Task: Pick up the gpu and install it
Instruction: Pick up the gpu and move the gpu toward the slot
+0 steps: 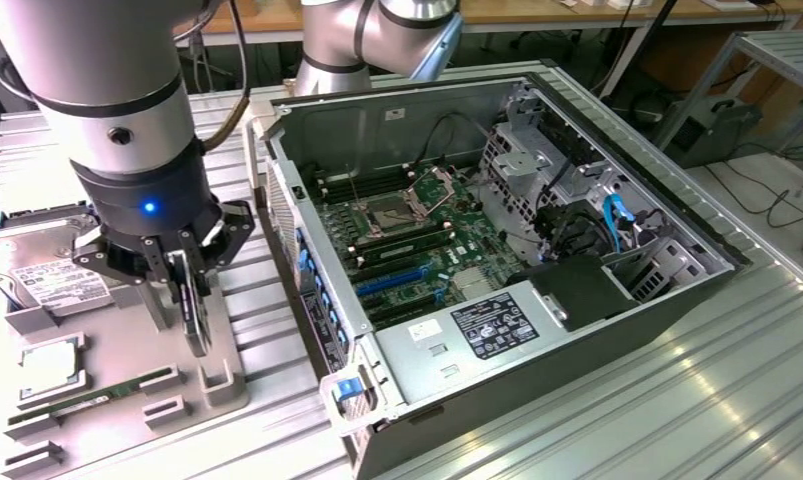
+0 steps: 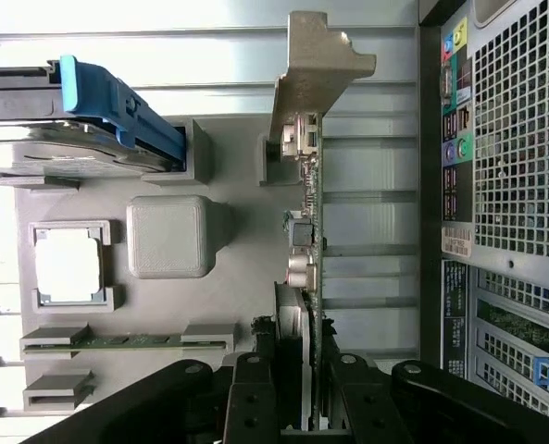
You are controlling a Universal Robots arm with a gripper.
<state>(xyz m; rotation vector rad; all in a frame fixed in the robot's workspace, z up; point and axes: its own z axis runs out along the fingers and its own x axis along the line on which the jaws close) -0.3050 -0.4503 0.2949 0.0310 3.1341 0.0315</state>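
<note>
The gpu, a thin green card with a pale metal bracket at its far end, stands on edge between my fingers. My gripper is shut on its near end, with black fingers on either face. In the exterior view the gripper hangs over the grey parts tray at that view's left, and the gpu points down toward the tray's slotted posts. I cannot tell whether the card's lower edge touches the posts.
The open computer case lies to the exterior view's right of the tray, its motherboard showing blue slots. On the tray sit a hard drive, a processor and a memory stick. The case's rear grille is off to the card's right, across a strip of ribbed table.
</note>
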